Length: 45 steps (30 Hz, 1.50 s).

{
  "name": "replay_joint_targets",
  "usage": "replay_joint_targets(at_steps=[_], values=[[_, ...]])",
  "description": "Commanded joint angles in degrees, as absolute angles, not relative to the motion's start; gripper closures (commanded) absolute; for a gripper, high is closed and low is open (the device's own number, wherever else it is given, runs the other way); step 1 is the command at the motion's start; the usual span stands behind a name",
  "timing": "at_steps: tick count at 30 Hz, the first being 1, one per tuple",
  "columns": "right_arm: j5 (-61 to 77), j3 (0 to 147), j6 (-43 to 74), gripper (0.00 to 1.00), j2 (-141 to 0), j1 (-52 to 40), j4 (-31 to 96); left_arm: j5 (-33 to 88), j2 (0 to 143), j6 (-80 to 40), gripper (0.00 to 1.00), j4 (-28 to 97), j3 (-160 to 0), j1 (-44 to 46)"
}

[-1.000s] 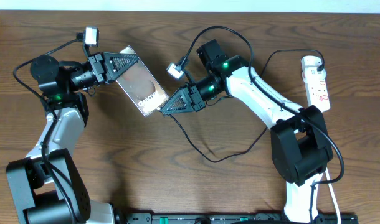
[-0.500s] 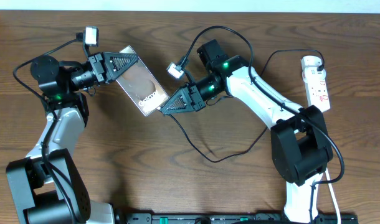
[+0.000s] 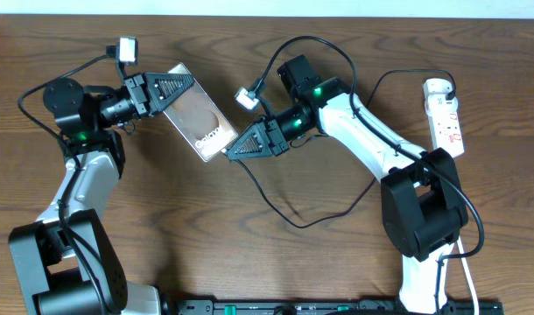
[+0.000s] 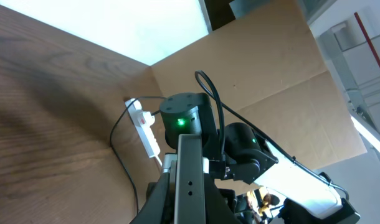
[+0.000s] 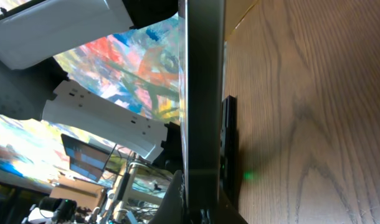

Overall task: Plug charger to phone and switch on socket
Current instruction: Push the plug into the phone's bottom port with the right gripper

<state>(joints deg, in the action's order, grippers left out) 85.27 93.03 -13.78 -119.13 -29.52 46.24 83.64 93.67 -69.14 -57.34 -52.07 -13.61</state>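
Observation:
The phone is held off the table, brownish back up, white lettering at its lower right end. My left gripper is shut on its upper left end; in the left wrist view the phone's edge runs up between the jaws. My right gripper is shut at the phone's lower right end, where the charger cable starts; the connector tip shows between the phone and the fingers. The phone's edge rises from them. The cable loops across the table to the socket at the far right, which also shows in the left wrist view.
The socket's white cord runs down along the right arm's base. The slack black cable lies on the wood between both arms. A cardboard wall stands at the table's right side.

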Motion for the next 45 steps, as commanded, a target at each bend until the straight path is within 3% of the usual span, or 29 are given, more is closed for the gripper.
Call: replay_joint_targets(at_steps=[1,17,28,45], values=[[87.39,93.76,-13.28,0.99,-118.72,-29.3,45.63,82.59,93.23,-69.25,0.92,-57.47,-51.48,-12.38],[87.39,93.76,-11.75,0.99,-118.72,-29.34,43.77,82.06,93.23,-69.21,0.93,-57.47,-51.42,-12.38],[87.39,93.76,-3.36,0.99,-118.72,-29.34,35.88,83.5,93.23,-68.51,0.93,-57.49,-51.42,-12.38],[87.39,93.76,-3.2,0.99,-118.72,-29.34,35.07,83.92,93.23,-67.51,0.93,-57.49,-50.83,-12.43]])
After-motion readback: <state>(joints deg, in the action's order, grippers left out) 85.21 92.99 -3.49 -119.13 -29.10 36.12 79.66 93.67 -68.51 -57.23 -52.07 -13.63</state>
